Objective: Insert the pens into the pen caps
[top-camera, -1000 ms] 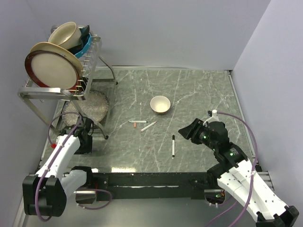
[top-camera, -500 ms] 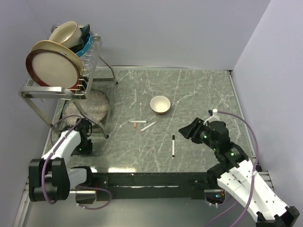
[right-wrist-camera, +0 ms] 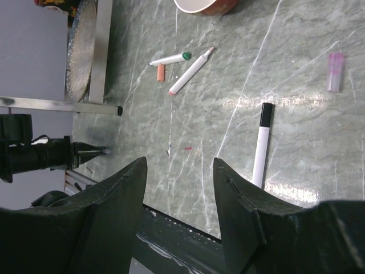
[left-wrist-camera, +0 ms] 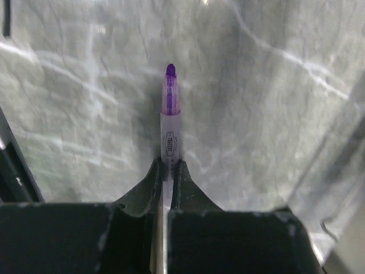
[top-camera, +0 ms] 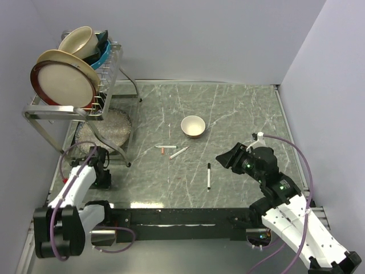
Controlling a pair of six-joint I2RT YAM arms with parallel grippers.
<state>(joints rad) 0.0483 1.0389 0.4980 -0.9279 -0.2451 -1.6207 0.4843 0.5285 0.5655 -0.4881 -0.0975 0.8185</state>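
Note:
My left gripper (left-wrist-camera: 166,168) is shut on a white-barrelled pen (left-wrist-camera: 170,114) with an uncapped purple tip, held just above the marble. In the top view it sits at the table's left (top-camera: 104,171). My right gripper (right-wrist-camera: 179,171) is open and empty, above the right of the table (top-camera: 223,160). A black-capped pen (right-wrist-camera: 262,145) lies below it (top-camera: 209,175). A green-capped pen (right-wrist-camera: 170,59), an orange-red cap (right-wrist-camera: 161,72) and an uncapped red-tipped pen (right-wrist-camera: 191,71) lie together mid-table (top-camera: 171,150). A purple cap (right-wrist-camera: 335,72) lies apart to the right.
A small cream bowl (top-camera: 193,126) stands behind the pens. A metal dish rack (top-camera: 74,85) with plates and bowls stands at the back left over a round mat (top-camera: 111,127); its legs are close to my left gripper.
My left arm has swung its elbow and the gripper with the purple pen has shifted slightly. The right arm and the pens on the table have barely moved.

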